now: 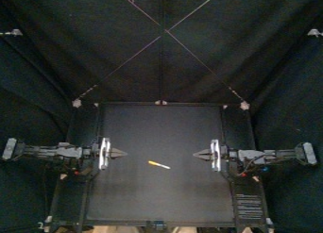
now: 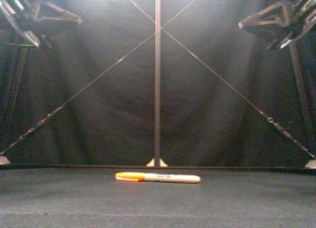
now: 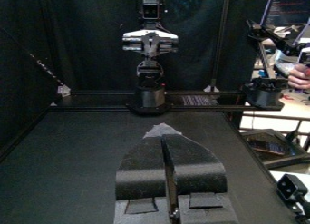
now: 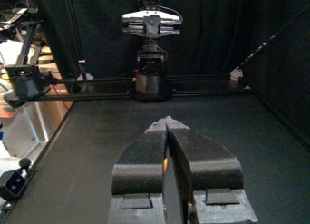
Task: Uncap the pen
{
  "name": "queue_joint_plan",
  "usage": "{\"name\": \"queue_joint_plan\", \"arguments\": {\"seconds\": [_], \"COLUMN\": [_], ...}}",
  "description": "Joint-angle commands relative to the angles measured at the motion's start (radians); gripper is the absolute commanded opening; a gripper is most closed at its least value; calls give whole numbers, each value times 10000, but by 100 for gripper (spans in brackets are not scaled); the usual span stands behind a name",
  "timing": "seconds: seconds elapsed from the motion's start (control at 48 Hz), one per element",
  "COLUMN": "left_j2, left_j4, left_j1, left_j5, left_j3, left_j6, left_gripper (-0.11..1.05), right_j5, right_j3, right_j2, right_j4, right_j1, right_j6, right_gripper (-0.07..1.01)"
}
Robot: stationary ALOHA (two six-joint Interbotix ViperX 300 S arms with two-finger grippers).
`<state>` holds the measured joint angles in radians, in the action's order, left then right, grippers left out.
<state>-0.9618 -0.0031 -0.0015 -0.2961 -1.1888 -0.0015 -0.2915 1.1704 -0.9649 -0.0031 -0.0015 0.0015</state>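
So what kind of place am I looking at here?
Probably a robot test booth: black curtains enclose a small black table, with the left arm and the right arm at its sides and one pen lying between them.

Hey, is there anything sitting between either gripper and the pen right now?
Nothing visible does. The pen lies alone near the middle of the table. Only bare surface separates it from the left gripper and the right gripper, which are both raised at the sides with jaws shut.
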Motion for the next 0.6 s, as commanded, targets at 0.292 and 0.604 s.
{"name": "queue_joint_plan", "arguments": {"seconds": [0.292, 0.604], "left_j2": [583, 3145], "left_j4": [-123, -107], "left_j1": [-15, 107], "left_j5": [-169, -506], "left_j3": [0, 322], "left_j6": [46, 77], "left_gripper": [1, 6], "right_j5": [15, 31], "right_j3": [-291, -1733], "right_j2": [2485, 6182], "right_j4": [966, 1534], "right_j1": [61, 245], "right_j6": [644, 798], "right_gripper": [1, 11]}}
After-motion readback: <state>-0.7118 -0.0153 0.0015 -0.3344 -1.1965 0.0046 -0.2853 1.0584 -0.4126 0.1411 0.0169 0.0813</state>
